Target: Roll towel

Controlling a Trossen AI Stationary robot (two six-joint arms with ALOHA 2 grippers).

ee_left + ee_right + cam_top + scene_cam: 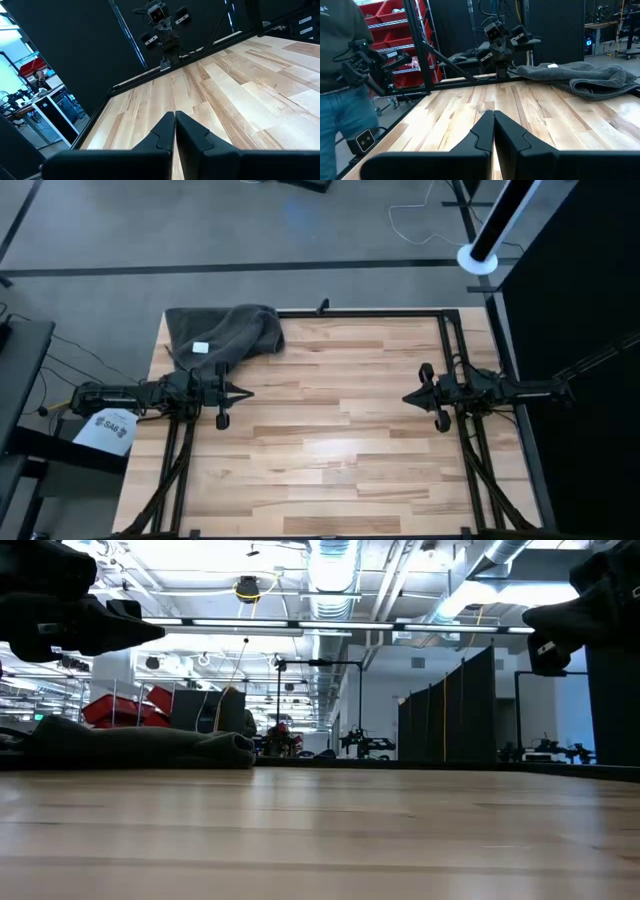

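Towel point(225, 335): dark charcoal-grey terry cloth, lying crumpled and loosely folded at the far left corner of the wooden table point(330, 430), one edge reaching the table's far rim; a small white label point(200, 348) faces up on its near part. From table height the towel point(140, 748) reads as a low, flattened heap resting on the boards, and from the right wrist it point(580, 77) shows as a bunched mass with a folded lip turned toward the table's middle. Not rolled; no gripper touches it. Left gripper point(246, 393): held above the table at the left side, just beside the towel's near edge and clear of it, pointing toward the table's centre; its two dark fingers point(161, 134) are pressed together tip to tip, with nothing between them. Right gripper point(407, 397): held above the table at the right side, well apart from the towel, pointing toward the centre and facing the left gripper across bare boards; its fingers point(481, 134) likewise meet with no gap and carry nothing. Table: light plank surface, bordered by a black metal frame point(380, 312). Surroundings: a person point(342, 80) in a grey top and blue jeans stands beyond the table's edge in the right wrist view, beside shelving with red bins point(395, 30).
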